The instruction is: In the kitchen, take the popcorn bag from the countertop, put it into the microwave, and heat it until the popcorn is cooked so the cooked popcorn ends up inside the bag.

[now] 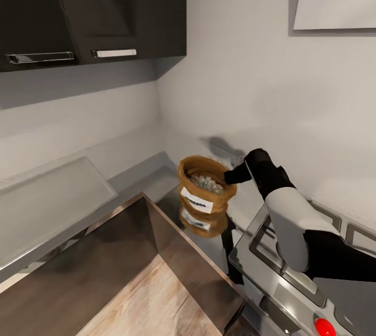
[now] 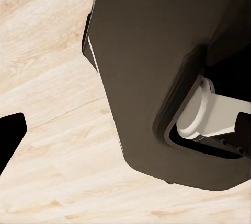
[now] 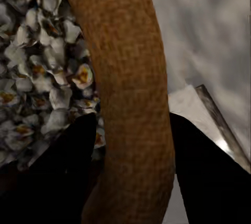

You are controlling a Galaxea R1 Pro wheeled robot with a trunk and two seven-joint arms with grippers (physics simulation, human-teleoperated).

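A: Where does the popcorn bag (image 1: pixel 204 195) sit?

B: In the head view, just past centre toward five o'clock, at the corner of the shiny grey surface (image 1: pixel 130 169). Its reflection shows on the steel right under it, so whether it rests there or hangs just above, I cannot tell. The white label faces the camera, and pale popcorn (image 1: pixel 207 183) fills the mouth.

A: And the right gripper (image 1: pixel 231 175)?

B: It reaches in from the bag's three o'clock side. In the right wrist view the jaws straddle the rolled rim (image 3: pixel 128 78): one dark finger (image 3: pixel 52 177) inside among the popcorn, the other outside, pinching the burlap.

A: The left gripper?

B: Its wrist view gives wooden floor (image 2: pixel 47 78) and the robot's dark body (image 2: pixel 157 51); the state of its jaws I cannot tell.
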